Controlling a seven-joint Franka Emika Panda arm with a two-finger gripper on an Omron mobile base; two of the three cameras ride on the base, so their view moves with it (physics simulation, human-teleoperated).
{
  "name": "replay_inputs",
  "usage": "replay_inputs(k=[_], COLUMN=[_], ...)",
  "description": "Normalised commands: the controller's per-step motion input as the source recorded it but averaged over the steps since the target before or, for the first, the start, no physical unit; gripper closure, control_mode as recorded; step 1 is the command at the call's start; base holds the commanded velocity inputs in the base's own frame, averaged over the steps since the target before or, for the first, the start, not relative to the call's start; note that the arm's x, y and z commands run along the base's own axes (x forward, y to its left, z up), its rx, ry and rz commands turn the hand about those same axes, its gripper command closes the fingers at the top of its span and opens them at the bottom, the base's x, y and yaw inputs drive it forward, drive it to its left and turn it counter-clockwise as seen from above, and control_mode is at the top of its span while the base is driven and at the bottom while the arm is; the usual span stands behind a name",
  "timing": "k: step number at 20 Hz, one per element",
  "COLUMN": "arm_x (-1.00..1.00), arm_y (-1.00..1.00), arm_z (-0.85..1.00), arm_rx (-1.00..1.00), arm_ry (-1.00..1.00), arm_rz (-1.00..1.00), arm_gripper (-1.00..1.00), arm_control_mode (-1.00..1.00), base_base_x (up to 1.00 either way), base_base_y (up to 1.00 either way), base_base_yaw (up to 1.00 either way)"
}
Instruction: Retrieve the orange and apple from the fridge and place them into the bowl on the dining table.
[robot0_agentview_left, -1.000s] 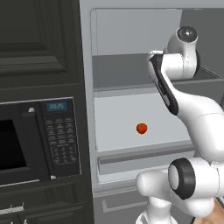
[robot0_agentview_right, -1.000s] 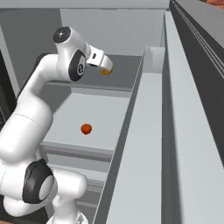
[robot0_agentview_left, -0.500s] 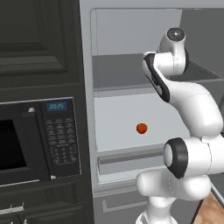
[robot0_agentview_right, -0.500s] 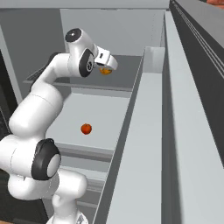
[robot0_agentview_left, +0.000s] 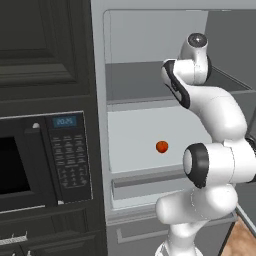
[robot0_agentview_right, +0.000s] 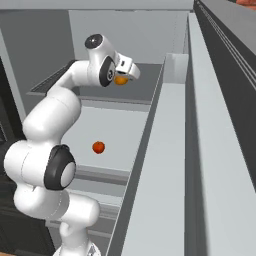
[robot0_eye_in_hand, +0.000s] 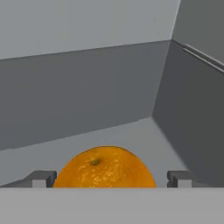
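Looking into the open fridge (robot0_agentview_left: 150, 45), I see its pale grey inside take up the centre and right of the left base frame, with two shelves and a drawer front below. On the lower shelf, mid-frame, the apple (robot0_agentview_left: 161, 146) sits alone with bare shelf all round it — in the right base frame it lies left of centre (robot0_agentview_right: 98, 147), well clear of the door edge that runs up the middle. At the upper shelf my gripper (robot0_agentview_right: 123, 75) is in the upper-left part of the right base frame, with the orange (robot0_agentview_right: 120, 79) showing just under the hand. In the hand frame the orange (robot0_eye_in_hand: 104, 168) sits bottom centre between the two fingertips (robot0_eye_in_hand: 40, 178), a sliver of space at each side — whether they are clamped on it I cannot tell. Beyond it the shelf runs open to the back corner. Left of the fridge a black microwave (robot0_agentview_left: 45, 160) sits among dark cabinets.
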Motion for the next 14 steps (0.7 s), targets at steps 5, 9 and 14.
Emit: replay_inputs(k=[5,9,14], arm_x=[0.02,-0.04,0.00], arm_y=[0.00,0.00,0.00], arm_z=[-0.25,-0.23,-0.27], arm_rx=[-0.03,-0.02,-0.02], arm_ry=[0.03,0.05,0.06], arm_rz=[0.00,0.00,-0.01], arm_gripper=[-1.00,-1.00,-1.00], arm_control_mode=[-1.00,-1.00,-1.00], base_base_x=[0.00,0.00,0.00], base_base_y=[0.00,0.00,0.00], base_base_yaw=[0.00,0.00,0.00])
